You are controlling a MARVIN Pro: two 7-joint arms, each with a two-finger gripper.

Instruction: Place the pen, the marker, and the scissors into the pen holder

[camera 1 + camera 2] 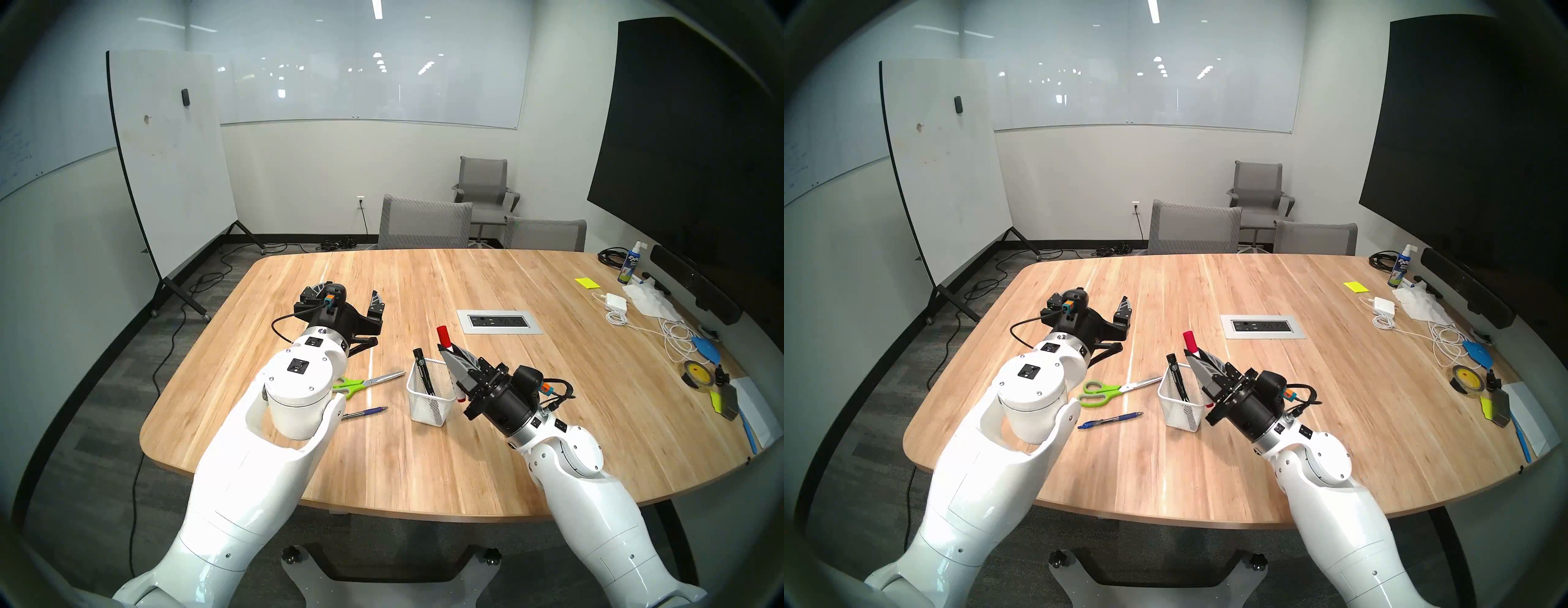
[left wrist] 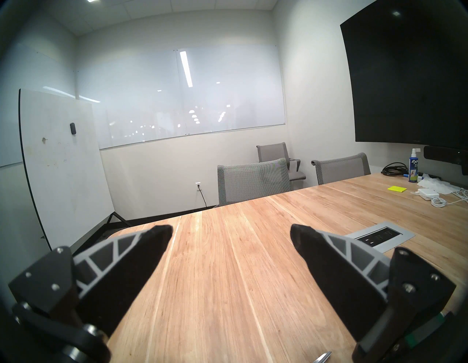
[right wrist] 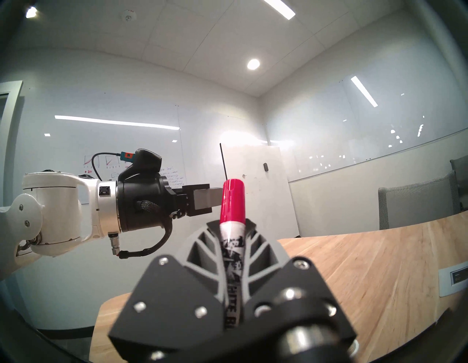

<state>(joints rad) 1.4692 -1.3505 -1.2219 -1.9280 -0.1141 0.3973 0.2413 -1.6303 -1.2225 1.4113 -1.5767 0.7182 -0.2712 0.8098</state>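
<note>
My right gripper (image 1: 449,352) is shut on a white marker with a red cap (image 1: 443,335), also in the right wrist view (image 3: 232,202). The marker is tilted, cap up, its lower end by the right rim of the white mesh pen holder (image 1: 424,409). A black marker (image 1: 424,369) stands inside the holder. Left of the holder, the green-handled scissors (image 1: 369,382) and the blue pen (image 1: 367,412) lie on the table, partly behind my left forearm. My left gripper (image 2: 231,233) stands open and empty over the table, farther back on the left.
A grey power outlet panel (image 1: 498,321) is set in the table behind the holder. Along the right edge lie a spray bottle (image 1: 630,265), yellow sticky notes (image 1: 587,283), a charger with cables (image 1: 617,303) and a tape roll (image 1: 695,373). Grey chairs (image 1: 424,225) stand at the far side.
</note>
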